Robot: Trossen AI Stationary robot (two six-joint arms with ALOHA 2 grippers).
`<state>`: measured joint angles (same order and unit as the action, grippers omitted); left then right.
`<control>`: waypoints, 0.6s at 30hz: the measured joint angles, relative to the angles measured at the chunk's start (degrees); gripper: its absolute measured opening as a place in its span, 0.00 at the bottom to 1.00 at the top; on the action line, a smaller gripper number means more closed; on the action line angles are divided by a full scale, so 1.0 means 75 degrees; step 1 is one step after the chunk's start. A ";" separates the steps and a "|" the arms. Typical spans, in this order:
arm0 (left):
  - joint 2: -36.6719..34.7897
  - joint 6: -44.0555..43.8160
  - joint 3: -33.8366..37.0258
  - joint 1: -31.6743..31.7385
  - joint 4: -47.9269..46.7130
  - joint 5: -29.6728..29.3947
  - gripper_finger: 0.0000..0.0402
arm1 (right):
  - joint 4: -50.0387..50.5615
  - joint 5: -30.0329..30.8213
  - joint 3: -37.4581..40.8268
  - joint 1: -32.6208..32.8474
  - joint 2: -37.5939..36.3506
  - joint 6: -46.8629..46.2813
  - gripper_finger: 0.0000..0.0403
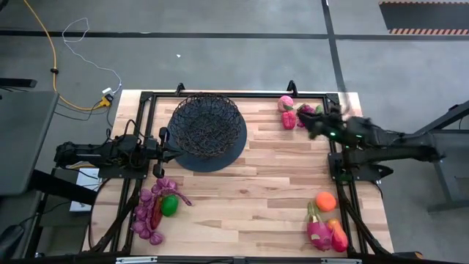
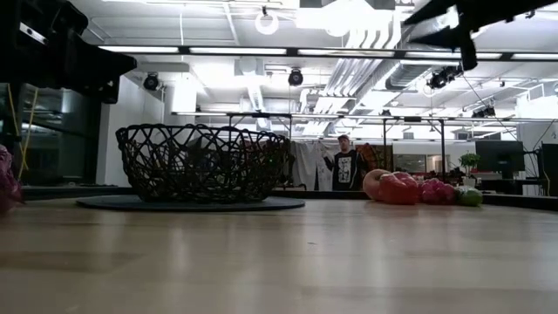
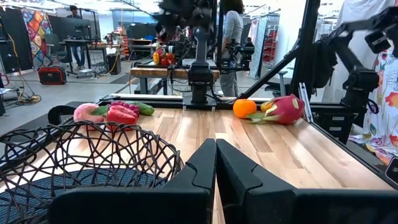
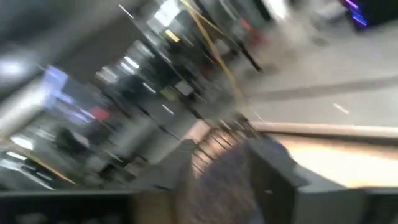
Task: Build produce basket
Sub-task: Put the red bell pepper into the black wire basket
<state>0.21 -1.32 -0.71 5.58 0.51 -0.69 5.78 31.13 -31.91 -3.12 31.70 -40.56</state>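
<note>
The left gripper (image 3: 216, 163) has its two fingers pressed flat together, holding nothing. It waits at the left side of the table, just beside the basket (image 1: 207, 125), pointing across the wood toward the right side.

The right gripper (image 1: 316, 123) is up in the air at the far right corner, blurred. Its fingers are partly open, but I cannot tell if they hold anything. Right next to it, on the side toward the basket, lies a small pile: a pink fruit (image 1: 286, 103), a red fruit (image 1: 289, 120) and something purple (image 1: 304, 110).

The basket sits on the far side, left of the middle, and looks empty. So the right arm is the nearer one to that far pile, and the basket lies to that gripper's left.

More food waits nearer the front: a string of purple onions and a lime (image 1: 169, 205) on the left, an orange (image 1: 326, 201) and a mango (image 1: 338, 236) on the right. The onion string lies long from front to back.

No writing or labels can be read.
</note>
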 joint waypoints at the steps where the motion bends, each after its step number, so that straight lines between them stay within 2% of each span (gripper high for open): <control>1: 0.0000 0.0000 0.0000 0.0000 0.0000 0.0000 0.00 | 0.0515 -0.0029 -0.0280 -0.0130 0.0416 -0.0201 0.49; 6: 0.0000 0.0000 0.0000 0.0000 -0.0003 0.0000 0.00 | 0.2933 -0.0473 -0.1547 -0.1081 0.2292 -0.1066 0.83; 9: 0.0000 0.0000 0.0000 0.0002 0.0000 0.0000 0.00 | 0.4155 -0.0508 -0.2122 -0.1709 0.3304 -0.1615 0.96; 13: 0.0000 -0.0001 0.0000 0.0001 -0.0002 0.0000 0.00 | 0.4947 -0.0759 -0.2477 -0.2412 0.4471 -0.2075 0.97; 18: 0.0000 -0.0001 0.0000 0.0000 -0.0001 0.0000 0.00 | 0.4822 -0.1026 -0.2488 -0.2992 0.5647 -0.2415 0.95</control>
<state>0.21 -1.33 -0.71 5.58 0.51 -0.69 41.94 23.44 -50.57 -25.56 74.05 -58.67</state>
